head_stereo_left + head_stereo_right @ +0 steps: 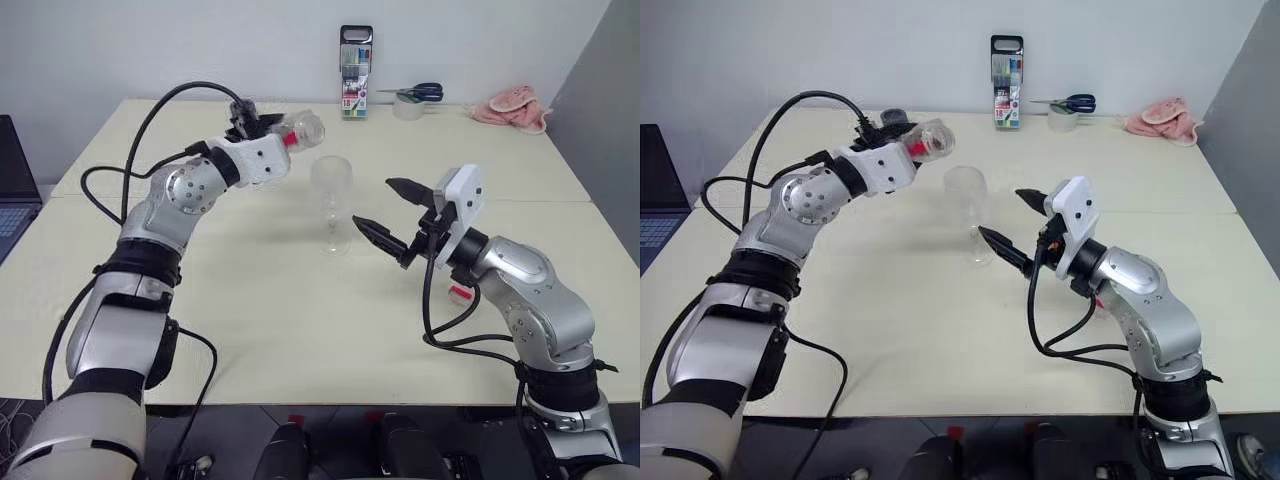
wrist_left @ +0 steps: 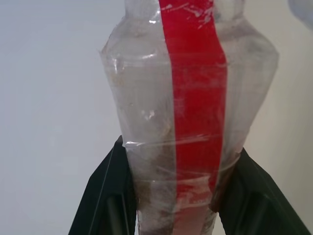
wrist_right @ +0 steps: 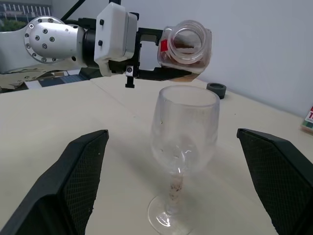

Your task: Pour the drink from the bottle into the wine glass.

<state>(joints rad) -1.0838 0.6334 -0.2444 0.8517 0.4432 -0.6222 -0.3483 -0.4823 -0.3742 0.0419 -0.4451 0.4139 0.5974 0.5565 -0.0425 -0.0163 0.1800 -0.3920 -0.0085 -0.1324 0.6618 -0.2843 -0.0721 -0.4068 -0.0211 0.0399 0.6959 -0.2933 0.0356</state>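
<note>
Left fingers (image 3: 168, 73) pinch tilted bottle (image 3: 186, 48) above wine glass (image 3: 183, 132); right fingers (image 1: 383, 212) spread beside it.

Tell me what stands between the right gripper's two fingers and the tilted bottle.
The wine glass stands there, upright on the table. In the right wrist view it rises between the open right gripper and the bottle, which the left gripper holds tipped above its rim.

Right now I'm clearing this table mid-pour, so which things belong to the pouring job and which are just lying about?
Part of the job:
- clear plastic bottle with red label strip, shut in the left gripper
- clear stemmed wine glass
- open right gripper

Lying about:
- marker pen case
- blue-handled scissors
- tape roll
- pink cloth
- laptop
</note>
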